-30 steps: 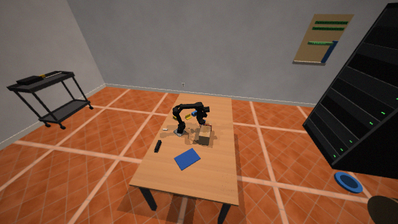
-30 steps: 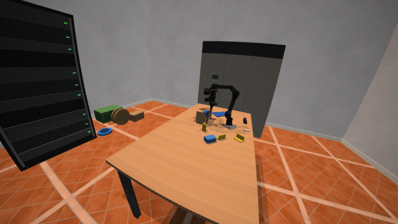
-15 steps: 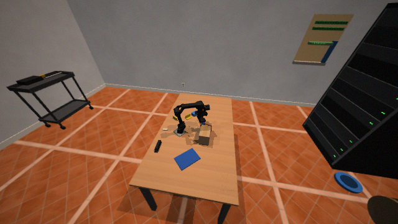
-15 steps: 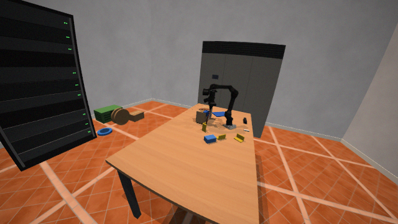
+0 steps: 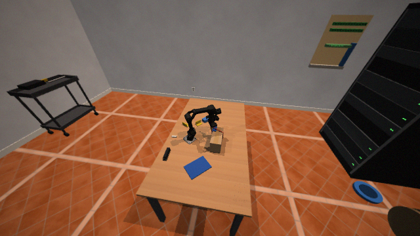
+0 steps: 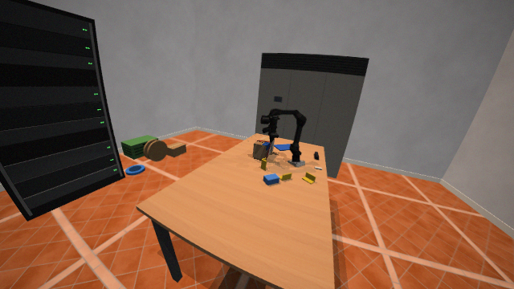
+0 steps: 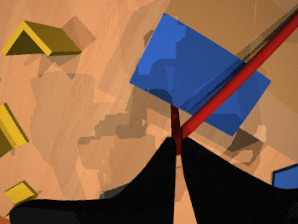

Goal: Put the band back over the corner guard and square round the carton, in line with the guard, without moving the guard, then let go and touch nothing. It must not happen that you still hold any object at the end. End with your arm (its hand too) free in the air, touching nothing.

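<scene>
My hand (image 5: 214,127) (image 6: 272,141) (image 7: 176,143) is drawn in narrow, its fingertips pinching the red band (image 5: 220,130) (image 6: 267,153) (image 7: 240,79). Only the wrist view shows me that pinch clearly; there the band runs from my tips diagonally across the blue corner guard (image 5: 214,129) (image 6: 266,145) (image 7: 185,70) toward the upper right. From the top I see the band as a thin red line at the end of the carton (image 5: 216,144) (image 6: 259,150) (image 7: 215,20) nearest my hand, but whether it sits square I cannot tell. The exterior view shows three yellow angle pieces (image 6: 309,178) (image 7: 40,37) and a blue block (image 5: 205,120) (image 6: 271,179) on the worktop (image 5: 226,183) (image 6: 241,209). The top view gives me the whole blue sheet (image 5: 197,167) (image 6: 283,147), which my arm partly hides in the exterior one.

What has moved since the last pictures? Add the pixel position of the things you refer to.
The arm (image 5: 197,111) (image 6: 300,128) has shifted slightly, its wrist a little farther out from its base. The tool (image 5: 214,126) (image 6: 272,139) (image 7: 176,143) is shut on the red band (image 5: 219,130) (image 6: 267,152) (image 7: 225,97); I can't tell when it gripped. The carton (image 5: 215,146) (image 6: 259,151) and blue mat (image 5: 197,167) (image 6: 283,147) stayed put.
</scene>
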You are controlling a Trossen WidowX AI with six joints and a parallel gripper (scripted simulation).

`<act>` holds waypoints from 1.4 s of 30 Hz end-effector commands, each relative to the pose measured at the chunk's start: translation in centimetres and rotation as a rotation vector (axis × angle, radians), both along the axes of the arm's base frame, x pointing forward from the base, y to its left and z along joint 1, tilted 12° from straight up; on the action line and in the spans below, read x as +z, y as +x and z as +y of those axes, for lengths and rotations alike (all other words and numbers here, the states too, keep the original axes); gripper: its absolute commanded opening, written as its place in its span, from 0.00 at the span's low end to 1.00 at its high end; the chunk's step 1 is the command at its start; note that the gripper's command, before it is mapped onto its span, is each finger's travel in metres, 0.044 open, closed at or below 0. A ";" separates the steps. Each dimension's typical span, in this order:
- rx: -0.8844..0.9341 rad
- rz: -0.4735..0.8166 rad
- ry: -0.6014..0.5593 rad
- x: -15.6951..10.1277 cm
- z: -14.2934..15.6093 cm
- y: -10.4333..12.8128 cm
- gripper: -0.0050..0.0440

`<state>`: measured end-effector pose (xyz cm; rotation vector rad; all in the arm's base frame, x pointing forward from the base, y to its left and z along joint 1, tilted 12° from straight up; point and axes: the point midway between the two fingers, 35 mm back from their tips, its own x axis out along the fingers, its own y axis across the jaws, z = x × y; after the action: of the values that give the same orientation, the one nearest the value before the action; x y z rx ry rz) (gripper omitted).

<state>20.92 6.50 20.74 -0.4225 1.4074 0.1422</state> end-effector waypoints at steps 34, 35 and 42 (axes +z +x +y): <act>0.007 0.014 0.005 0.5 0.1 2.9 0.10; 0.007 0.014 0.005 0.5 0.1 3.0 0.10; 0.007 0.014 0.005 0.6 0.0 3.4 0.10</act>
<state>24.23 6.34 21.23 -0.4252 1.4154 0.1399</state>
